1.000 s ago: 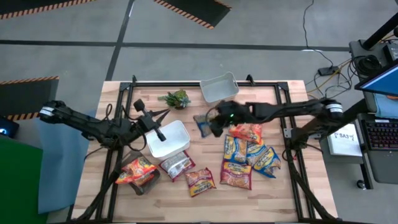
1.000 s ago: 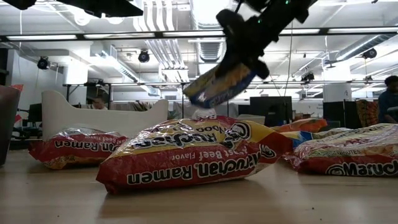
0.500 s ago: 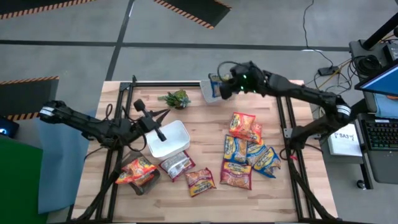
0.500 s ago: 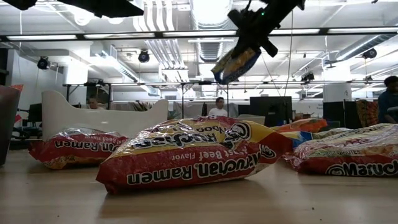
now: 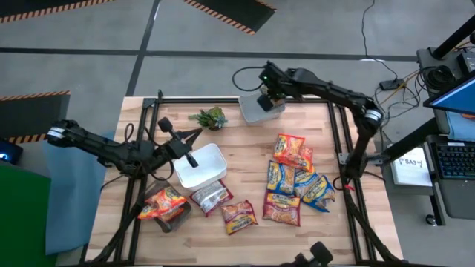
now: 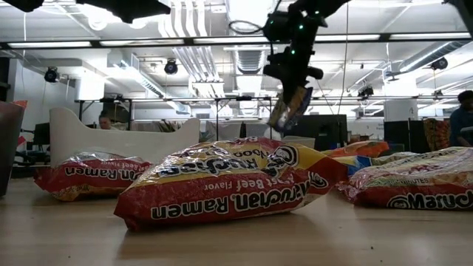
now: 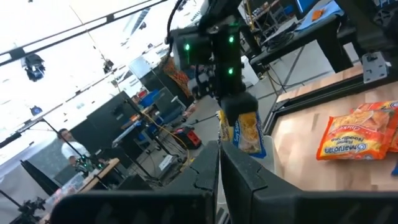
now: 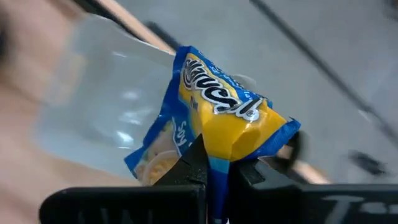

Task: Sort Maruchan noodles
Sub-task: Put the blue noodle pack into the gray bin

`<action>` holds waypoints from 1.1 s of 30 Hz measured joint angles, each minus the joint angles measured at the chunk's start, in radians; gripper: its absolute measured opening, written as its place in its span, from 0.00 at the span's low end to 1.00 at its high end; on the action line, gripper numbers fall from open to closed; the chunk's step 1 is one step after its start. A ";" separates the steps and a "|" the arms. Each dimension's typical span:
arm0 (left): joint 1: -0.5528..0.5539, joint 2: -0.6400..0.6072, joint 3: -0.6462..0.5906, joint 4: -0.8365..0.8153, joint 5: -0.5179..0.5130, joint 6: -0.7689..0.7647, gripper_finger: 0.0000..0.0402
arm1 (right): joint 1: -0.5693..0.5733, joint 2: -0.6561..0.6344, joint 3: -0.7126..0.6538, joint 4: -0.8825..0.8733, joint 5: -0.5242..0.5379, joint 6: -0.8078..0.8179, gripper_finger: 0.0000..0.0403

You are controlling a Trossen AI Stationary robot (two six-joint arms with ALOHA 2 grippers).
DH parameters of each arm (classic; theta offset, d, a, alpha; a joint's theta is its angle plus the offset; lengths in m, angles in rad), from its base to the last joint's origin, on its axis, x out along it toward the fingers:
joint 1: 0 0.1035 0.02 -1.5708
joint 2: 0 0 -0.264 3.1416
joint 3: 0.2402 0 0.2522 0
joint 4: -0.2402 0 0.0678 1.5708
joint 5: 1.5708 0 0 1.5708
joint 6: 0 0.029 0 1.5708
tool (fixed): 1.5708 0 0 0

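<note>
I see my right gripper [image 5: 269, 95] clenched on a blue-yellow noodle packet [image 8: 211, 130] above the clear tub [image 5: 256, 110], while my left gripper [image 5: 194, 134], clamped empty, waits by the white tub [image 5: 211, 172].

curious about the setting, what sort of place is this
Probably a robotics lab in an open-plan office: ceiling strip lights, desks with monitors, a seated person, hazard-striped floor mats.
</note>
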 joint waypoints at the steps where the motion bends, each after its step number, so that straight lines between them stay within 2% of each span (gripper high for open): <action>1: 0.000 0.000 0.000 0.003 0.000 0.005 0.00 | 0.000 0.020 0.023 -0.031 0.034 -0.005 0.03; 4: 0.000 0.000 0.000 0.025 0.001 0.020 0.00 | -0.002 0.076 0.079 -0.086 0.066 -0.009 0.03; 11: 0.000 0.000 0.000 0.034 0.002 0.023 0.00 | 0.000 0.200 0.165 -0.123 0.064 -0.048 0.03; 17: 0.000 0.000 0.012 0.034 0.003 0.034 0.00 | 0.000 0.304 0.283 -0.302 0.074 -0.048 0.03; 23: 0.000 0.009 0.017 0.030 0.003 0.026 0.00 | 0.000 0.354 0.304 -0.322 0.075 -0.049 0.03; 29: 0.000 0.009 0.031 0.035 0.003 0.028 0.00 | 0.000 0.387 0.289 -0.334 0.084 -0.007 0.15; 33: 0.000 0.011 0.028 0.020 0.003 0.019 0.00 | 0.000 0.386 0.283 -0.340 0.131 -0.003 0.25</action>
